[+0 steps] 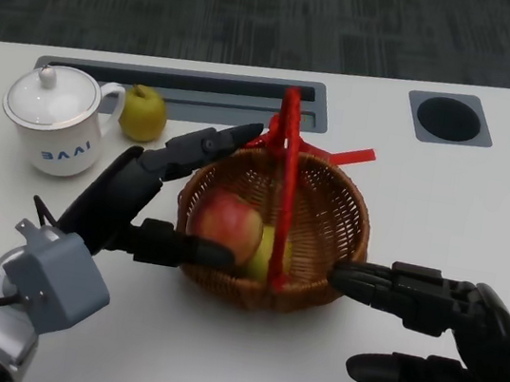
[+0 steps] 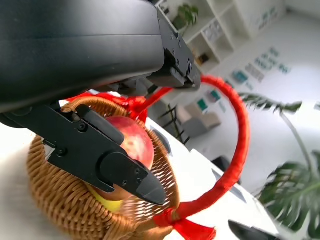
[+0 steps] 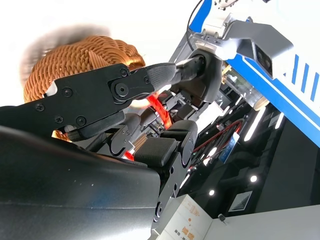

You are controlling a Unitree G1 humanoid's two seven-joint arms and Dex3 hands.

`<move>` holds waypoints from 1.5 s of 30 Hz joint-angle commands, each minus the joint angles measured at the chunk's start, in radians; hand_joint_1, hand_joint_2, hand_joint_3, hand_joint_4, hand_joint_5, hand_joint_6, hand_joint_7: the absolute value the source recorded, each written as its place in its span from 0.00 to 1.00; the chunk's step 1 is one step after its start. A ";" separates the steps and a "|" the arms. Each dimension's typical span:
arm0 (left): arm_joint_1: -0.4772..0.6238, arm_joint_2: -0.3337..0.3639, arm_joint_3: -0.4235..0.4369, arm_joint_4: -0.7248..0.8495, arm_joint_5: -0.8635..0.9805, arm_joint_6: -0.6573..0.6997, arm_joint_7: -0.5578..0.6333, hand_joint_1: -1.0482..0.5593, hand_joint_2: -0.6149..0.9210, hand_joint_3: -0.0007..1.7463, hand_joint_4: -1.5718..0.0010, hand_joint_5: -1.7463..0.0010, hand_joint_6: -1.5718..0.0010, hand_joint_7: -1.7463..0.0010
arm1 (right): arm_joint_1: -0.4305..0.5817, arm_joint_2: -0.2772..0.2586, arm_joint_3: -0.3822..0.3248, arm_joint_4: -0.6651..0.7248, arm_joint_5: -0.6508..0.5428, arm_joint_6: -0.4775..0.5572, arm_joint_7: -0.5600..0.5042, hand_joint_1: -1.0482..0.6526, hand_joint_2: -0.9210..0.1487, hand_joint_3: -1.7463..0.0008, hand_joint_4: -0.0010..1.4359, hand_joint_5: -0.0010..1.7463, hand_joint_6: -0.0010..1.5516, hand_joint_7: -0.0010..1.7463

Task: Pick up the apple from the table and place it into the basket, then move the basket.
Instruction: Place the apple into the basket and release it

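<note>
A red apple [image 1: 228,224] lies inside the wicker basket [image 1: 349,205], on top of a yellow-green fruit [image 1: 270,251]. The basket's red handle [image 1: 286,157] stands upright. My left hand [image 1: 139,193] is spread at the basket's left side, its fingers reaching over the rim and its thumb in front of the apple; it holds nothing. In the left wrist view the apple [image 2: 132,140] shows between the fingers and thumb [image 2: 100,160], resting in the basket [image 2: 55,195]. My right hand [image 1: 445,335] is open at the basket's right side, fingertips at the wall.
A white lidded mug [image 1: 55,118] stands at the table's back left, with a yellow-green fruit [image 1: 143,113] beside it. A grey slot [image 1: 184,84] and a round grey recess [image 1: 449,117] lie along the table's far edge.
</note>
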 commanded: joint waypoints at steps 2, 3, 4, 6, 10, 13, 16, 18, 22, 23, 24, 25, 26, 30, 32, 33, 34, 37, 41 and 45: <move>-0.004 0.046 -0.014 -0.023 0.013 -0.023 -0.029 0.14 0.93 0.00 0.95 1.00 0.92 1.00 | 0.009 -0.024 -0.010 -0.040 0.023 0.016 -0.001 0.31 0.00 0.98 0.52 0.00 0.43 0.00; -0.001 0.051 -0.016 -0.031 0.014 -0.023 -0.032 0.13 0.92 0.00 0.96 1.00 0.93 1.00 | 0.010 -0.027 -0.011 -0.049 0.022 0.020 0.000 0.31 0.00 0.98 0.52 0.00 0.43 0.00; 0.003 0.055 -0.018 -0.039 0.016 -0.023 -0.033 0.13 0.92 0.00 0.96 1.00 0.94 1.00 | 0.010 -0.029 -0.012 -0.056 0.022 0.024 0.000 0.31 0.00 0.98 0.52 0.00 0.43 0.00; 0.011 0.060 -0.019 -0.055 0.019 -0.021 -0.031 0.13 0.92 0.00 0.96 1.00 0.94 1.00 | 0.011 -0.032 -0.013 -0.068 0.022 0.029 -0.001 0.31 0.00 0.98 0.52 0.00 0.44 0.00; 0.027 0.061 -0.015 -0.088 0.019 -0.013 -0.027 0.15 0.92 0.00 0.95 0.99 0.92 0.99 | 0.013 -0.036 -0.009 -0.084 0.031 0.040 0.002 0.30 0.00 0.98 0.53 0.00 0.44 0.00; 0.046 0.063 -0.012 -0.121 0.005 -0.006 -0.034 0.15 0.92 0.00 0.95 0.99 0.91 0.99 | 0.014 -0.037 -0.009 -0.088 0.034 0.041 0.003 0.31 0.00 0.98 0.53 0.00 0.44 0.00; 0.073 0.064 -0.008 -0.170 -0.034 -0.002 -0.055 0.15 0.92 0.00 0.93 0.99 0.90 0.99 | 0.003 -0.041 -0.016 -0.082 0.024 0.033 0.000 0.31 0.00 0.98 0.53 0.00 0.44 0.00; 0.100 0.065 -0.003 -0.206 -0.083 -0.016 -0.077 0.16 0.92 0.00 0.90 0.98 0.88 0.98 | -0.023 -0.055 -0.024 -0.073 0.013 0.027 0.002 0.30 0.00 0.98 0.52 0.00 0.44 0.00; 0.156 0.069 0.004 -0.264 -0.152 -0.037 -0.105 0.18 0.90 0.00 0.83 0.96 0.83 0.98 | -0.086 -0.100 -0.033 -0.052 -0.013 0.023 0.015 0.31 0.00 0.98 0.52 0.00 0.44 0.00; 0.173 0.071 0.005 -0.280 -0.168 -0.036 -0.112 0.20 0.89 0.00 0.81 0.96 0.82 0.98 | -0.107 -0.111 -0.033 -0.037 -0.022 0.019 0.017 0.31 0.00 0.98 0.52 0.00 0.44 0.00; 0.187 0.073 0.006 -0.294 -0.181 -0.035 -0.118 0.21 0.89 0.00 0.79 0.96 0.81 0.98 | -0.125 -0.121 -0.031 -0.021 -0.029 0.014 0.020 0.31 0.00 0.99 0.52 0.00 0.44 0.00; 0.200 0.075 0.008 -0.306 -0.192 -0.034 -0.124 0.22 0.88 0.00 0.78 0.96 0.80 0.98 | -0.143 -0.128 -0.028 -0.005 -0.033 0.008 0.022 0.31 0.00 0.99 0.53 0.00 0.44 0.00; 0.214 0.078 0.011 -0.317 -0.198 -0.034 -0.128 0.23 0.88 0.00 0.76 0.96 0.79 0.98 | -0.161 -0.133 -0.024 0.012 -0.037 0.002 0.024 0.31 0.00 0.99 0.53 0.00 0.44 0.00; 0.277 0.093 0.036 -0.356 -0.206 -0.036 -0.128 0.24 0.88 0.00 0.73 0.96 0.76 0.98 | -0.242 -0.149 -0.007 0.082 -0.072 -0.030 0.030 0.30 0.00 0.98 0.54 0.00 0.44 0.00; 0.302 0.097 0.047 -0.365 -0.207 -0.039 -0.126 0.24 0.89 0.00 0.72 0.96 0.75 0.98 | -0.273 -0.156 -0.006 0.107 -0.103 -0.040 0.025 0.29 0.00 0.98 0.54 0.00 0.44 0.00; 0.311 0.097 0.051 -0.367 -0.208 -0.041 -0.125 0.24 0.89 0.00 0.72 0.96 0.74 0.98 | -0.284 -0.159 -0.006 0.113 -0.117 -0.039 0.023 0.29 0.00 0.98 0.54 0.00 0.44 0.00; 0.321 0.098 0.055 -0.368 -0.208 -0.044 -0.125 0.24 0.89 0.00 0.72 0.97 0.74 0.98 | -0.296 -0.161 -0.004 0.118 -0.130 -0.036 0.022 0.28 0.00 0.98 0.54 0.00 0.45 0.00; 0.356 0.100 0.068 -0.369 -0.211 -0.049 -0.124 0.25 0.89 0.00 0.71 0.97 0.73 0.98 | -0.344 -0.162 0.009 0.144 -0.167 -0.031 0.020 0.28 0.01 0.99 0.55 0.01 0.46 0.01; 0.385 0.097 0.080 -0.369 -0.213 -0.050 -0.123 0.27 0.89 0.00 0.69 0.98 0.72 0.99 | -0.403 -0.145 0.040 0.209 -0.185 -0.039 0.015 0.29 0.04 1.00 0.58 0.01 0.49 0.01; 0.394 0.099 0.098 -0.363 -0.205 -0.057 -0.114 0.26 0.89 0.00 0.68 0.98 0.71 0.99 | -0.464 -0.140 0.074 0.292 -0.223 -0.053 0.009 0.30 0.08 1.00 0.60 0.01 0.51 0.01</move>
